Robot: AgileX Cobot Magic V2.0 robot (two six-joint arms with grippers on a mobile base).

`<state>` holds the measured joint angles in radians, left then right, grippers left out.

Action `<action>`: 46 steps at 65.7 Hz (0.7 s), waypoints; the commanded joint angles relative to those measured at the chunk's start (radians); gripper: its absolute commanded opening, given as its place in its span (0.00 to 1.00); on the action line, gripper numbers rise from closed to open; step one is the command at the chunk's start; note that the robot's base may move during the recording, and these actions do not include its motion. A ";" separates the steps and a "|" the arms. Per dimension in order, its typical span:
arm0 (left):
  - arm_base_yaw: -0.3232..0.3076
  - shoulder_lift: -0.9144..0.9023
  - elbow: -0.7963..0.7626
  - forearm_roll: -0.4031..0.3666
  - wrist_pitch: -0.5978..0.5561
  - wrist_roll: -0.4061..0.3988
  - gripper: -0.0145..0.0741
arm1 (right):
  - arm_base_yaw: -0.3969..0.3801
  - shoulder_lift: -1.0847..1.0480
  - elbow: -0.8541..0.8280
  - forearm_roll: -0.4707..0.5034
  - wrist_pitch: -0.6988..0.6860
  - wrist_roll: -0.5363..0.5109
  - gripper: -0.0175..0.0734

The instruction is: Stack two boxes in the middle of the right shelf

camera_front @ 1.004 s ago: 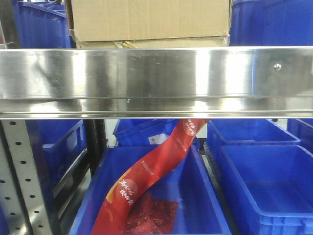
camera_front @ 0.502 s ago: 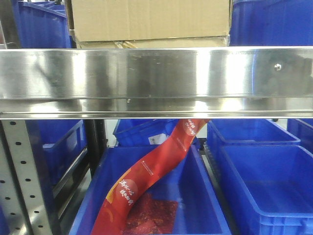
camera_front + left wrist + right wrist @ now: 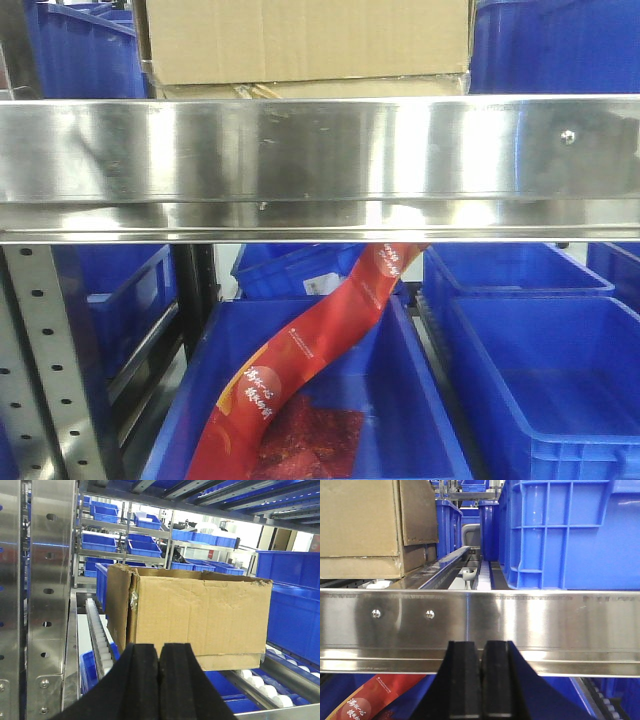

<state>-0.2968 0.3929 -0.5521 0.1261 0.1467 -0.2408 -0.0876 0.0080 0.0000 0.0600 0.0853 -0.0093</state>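
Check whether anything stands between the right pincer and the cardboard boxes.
Yes. In the right wrist view the shelf's steel front lip runs straight across in front of the shut right pincer. The boxes sit above and behind that lip, up to the left.

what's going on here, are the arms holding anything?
No. Both grippers are shut and empty: the left gripper faces a brown cardboard box sitting on the shelf rollers, and the right gripper points at the shelf's steel front lip. In the front view the upper box rests on a lower box, of which only a strip shows above the lip.
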 commanded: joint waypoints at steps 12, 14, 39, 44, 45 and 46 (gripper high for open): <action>0.132 -0.127 0.178 -0.084 -0.038 0.150 0.04 | 0.004 -0.008 0.000 -0.012 -0.024 0.001 0.01; 0.155 -0.158 0.212 -0.126 -0.038 0.200 0.04 | 0.004 -0.008 0.000 -0.012 -0.024 0.001 0.01; 0.284 -0.393 0.552 -0.143 -0.134 0.293 0.04 | 0.004 -0.008 0.000 -0.012 -0.027 0.001 0.01; 0.284 -0.393 0.552 -0.142 -0.106 0.291 0.04 | 0.004 -0.008 0.000 -0.012 -0.027 0.001 0.01; 0.284 -0.393 0.552 -0.142 -0.111 0.291 0.04 | 0.004 -0.008 0.000 -0.012 -0.027 0.001 0.01; 0.284 -0.393 0.552 -0.142 -0.111 0.288 0.04 | 0.004 -0.008 0.000 -0.012 -0.027 0.001 0.01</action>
<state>-0.0129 0.0062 0.0000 -0.0112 0.0761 0.0490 -0.0876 0.0043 -0.0008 0.0600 0.0828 -0.0087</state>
